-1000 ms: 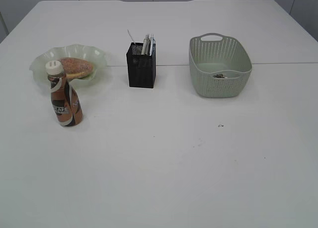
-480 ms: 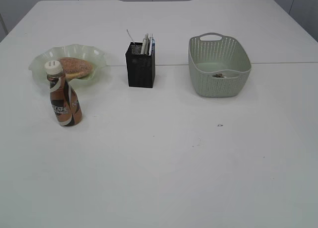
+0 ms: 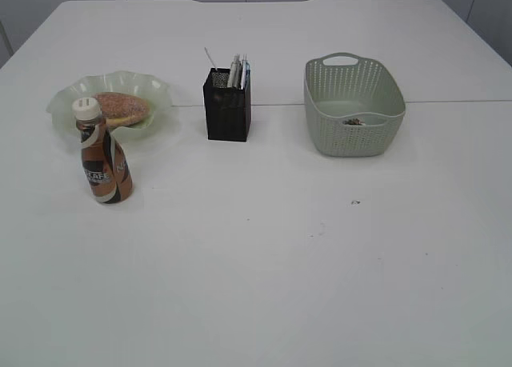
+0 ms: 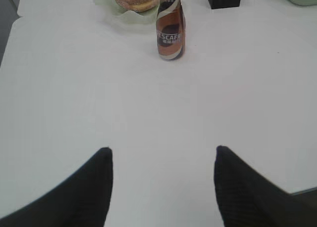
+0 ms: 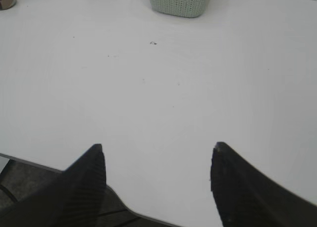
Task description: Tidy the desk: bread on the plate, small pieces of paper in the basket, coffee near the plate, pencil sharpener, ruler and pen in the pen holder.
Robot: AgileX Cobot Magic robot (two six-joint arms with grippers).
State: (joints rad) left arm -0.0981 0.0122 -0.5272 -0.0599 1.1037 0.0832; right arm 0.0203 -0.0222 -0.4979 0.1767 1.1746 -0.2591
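The bread (image 3: 122, 109) lies on the pale green plate (image 3: 72, 93) at the desk's (image 3: 256, 263) back left. The coffee (image 3: 102, 153) stands upright just in front of the plate. A black mesh pen holder (image 3: 228, 105) in the middle holds pens and a thin stick; the ruler and pencil sharpener cannot be made out. The sage-green basket (image 3: 352, 103) at the right has small pieces of paper (image 3: 353, 121) inside. My left gripper (image 4: 163, 150) is open over bare desk, well short of the coffee (image 4: 170, 31). My right gripper (image 5: 157, 147) is open near the desk's front edge.
A tiny dark speck (image 3: 355, 201) lies on the desk in front of the basket. A thin seam (image 3: 456, 101) crosses the desk behind the items. The desk's front edge (image 5: 44, 165) shows under the right gripper. Neither arm appears in the exterior view.
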